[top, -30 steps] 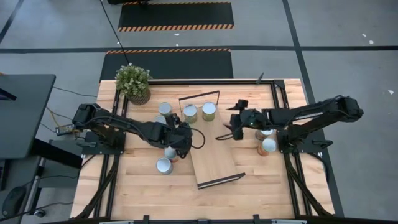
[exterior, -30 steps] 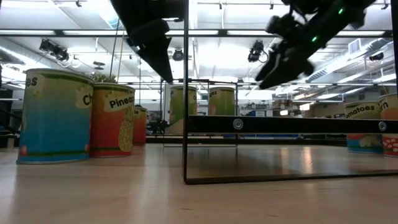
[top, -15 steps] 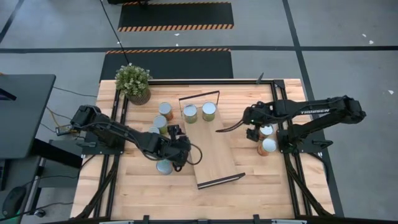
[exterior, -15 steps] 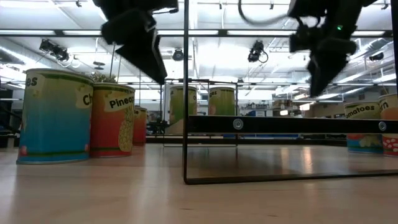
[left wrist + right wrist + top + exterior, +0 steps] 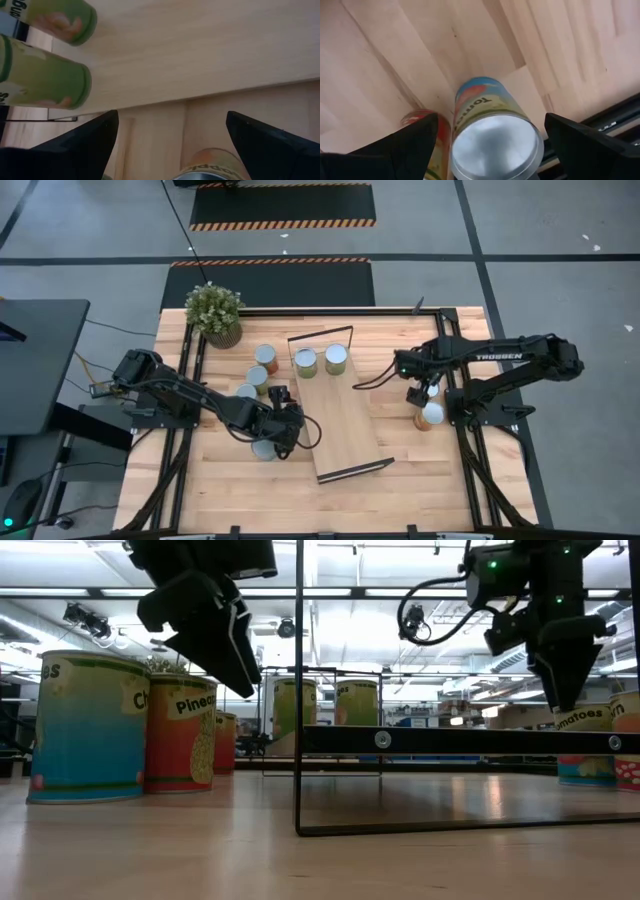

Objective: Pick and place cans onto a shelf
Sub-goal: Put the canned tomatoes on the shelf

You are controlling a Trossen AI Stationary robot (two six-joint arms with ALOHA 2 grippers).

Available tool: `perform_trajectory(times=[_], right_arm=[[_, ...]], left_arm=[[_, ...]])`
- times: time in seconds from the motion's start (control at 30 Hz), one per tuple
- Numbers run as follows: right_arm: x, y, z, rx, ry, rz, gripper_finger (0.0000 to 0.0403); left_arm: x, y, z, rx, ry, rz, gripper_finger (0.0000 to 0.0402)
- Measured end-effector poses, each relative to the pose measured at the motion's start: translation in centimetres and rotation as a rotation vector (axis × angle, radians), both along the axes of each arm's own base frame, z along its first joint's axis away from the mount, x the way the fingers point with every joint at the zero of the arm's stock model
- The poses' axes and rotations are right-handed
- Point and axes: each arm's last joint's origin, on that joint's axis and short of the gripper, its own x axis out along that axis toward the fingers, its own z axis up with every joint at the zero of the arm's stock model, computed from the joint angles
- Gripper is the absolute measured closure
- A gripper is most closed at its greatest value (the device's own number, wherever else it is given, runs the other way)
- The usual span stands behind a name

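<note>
While both of your arms hang over the table, your left gripper sits with its fingers spread apart above a can just beside the shelf, whose long edge runs right in front of it. Your right gripper is likewise spread wide, holding nothing, directly over a blue-labelled tomato can that stands touching a red-sided can near the table's right edge. Two green cans already stand on the shelf's far end, and others wait left of it near the potted plant.
</note>
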Motion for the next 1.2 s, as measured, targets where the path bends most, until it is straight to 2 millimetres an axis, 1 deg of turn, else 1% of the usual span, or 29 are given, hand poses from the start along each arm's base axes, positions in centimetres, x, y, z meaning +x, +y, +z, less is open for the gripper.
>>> perform_trajectory(times=[0.13, 0.37, 0.47, 0.57, 0.77, 0.83, 0.9, 1.0, 1.07, 1.13, 1.2], right_arm=[[-0.2, -0.4, -0.1, 0.006, 0.013, -0.021, 0.0029], [-1.2, -0.4, -2.1, 0.063, 0.079, -0.051, 0.0029], [-1.5, -0.3, -2.5, 0.065, 0.094, -0.065, 0.0031], [-1.5, -0.3, -2.5, 0.058, 0.095, -0.065, 0.0043], [-1.3, -0.4, -2.4, 0.045, 0.081, -0.033, 0.0083], [-0.8, -0.4, -1.7, 0.035, 0.050, -0.008, 0.0085], [0.0, -0.2, -0.6, 0.012, 0.000, 0.025, 0.0083], [1.3, 0.3, 1.7, -0.057, -0.102, 0.082, 0.0080], [2.3, 0.8, 3.3, -0.094, -0.170, 0.117, 0.0080], [3.5, 1.4, 4.5, -0.115, -0.223, 0.158, 0.0080], [4.8, 2.2, 5.2, -0.122, -0.244, 0.207, 0.0079]], left_arm=[[0.0, -0.1, 0.0, -0.023, 0.004, -0.004, 0.0026], [0.0, -0.1, 0.0, -0.027, 0.006, -0.006, 0.0026], [0.0, 0.0, 0.0, -0.027, 0.006, -0.003, 0.0026], [0.0, 0.0, 0.0, -0.027, 0.006, -0.003, 0.0026], [-0.1, -0.1, 0.1, -0.025, 0.007, -0.010, 0.0026], [-0.7, -0.2, 0.8, -0.019, 0.013, -0.019, 0.0026], [-1.4, -0.3, 2.4, -0.025, -0.028, -0.010, 0.0026], [-2.8, -0.3, 5.0, -0.058, -0.116, 0.002, 0.0026], [-3.6, -0.2, 6.3, -0.077, -0.169, 0.010, 0.0026], [-4.1, 0.0, 7.1, -0.086, -0.208, 0.019, 0.0026], [-4.4, 0.1, 7.5, -0.090, -0.222, 0.021, 0.0026]])
